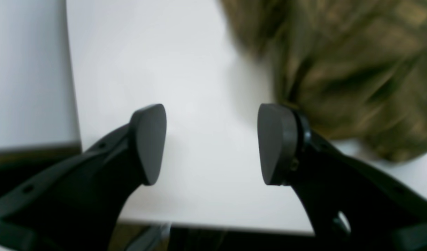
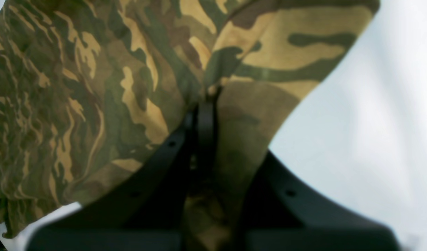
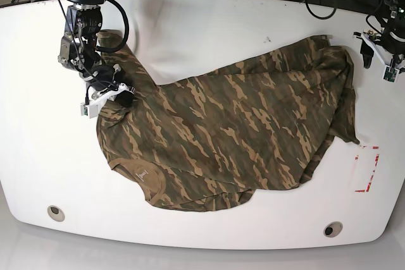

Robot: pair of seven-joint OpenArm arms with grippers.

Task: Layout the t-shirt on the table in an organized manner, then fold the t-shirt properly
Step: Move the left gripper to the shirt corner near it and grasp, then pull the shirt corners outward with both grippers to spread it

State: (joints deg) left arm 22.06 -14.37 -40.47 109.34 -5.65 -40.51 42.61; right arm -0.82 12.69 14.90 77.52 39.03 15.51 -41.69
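The table's (image 3: 202,235) near edge carries two round grommet holes (image 3: 56,212), at 7 and 5 o'clock, and a red-marked rectangle (image 3: 366,169) at 4 o'clock.

The t-shirt (image 3: 234,124) lies just beyond, spread across the middle of the table from 9 o'clock to 2 o'clock. It is not flat: the collar points toward 7 o'clock, the lower hem curls under near 6 o'clock, and the cloth at the 2 o'clock end is bunched and doubled over.

At 10 o'clock the right gripper (image 3: 120,93) sits on the shirt's edge. Its wrist view shows the jaws pressed together with a fold of camouflage cloth pinched between them, cloth draping on both sides.

At 2 o'clock the left gripper (image 1: 211,143) hangs over bare white table just beside the bunched end. Its pads (image 1: 149,143) stand apart with nothing between them.

Judged step: still laying out, not folding. One corner is taken; the other end is not.

Next move, as a judgement: the left gripper needs to come down on the bunched cloth at 2 o'clock and take hold. Then both arms must draw apart to pull the body taut and flat. Risk: the grip catching two layers.
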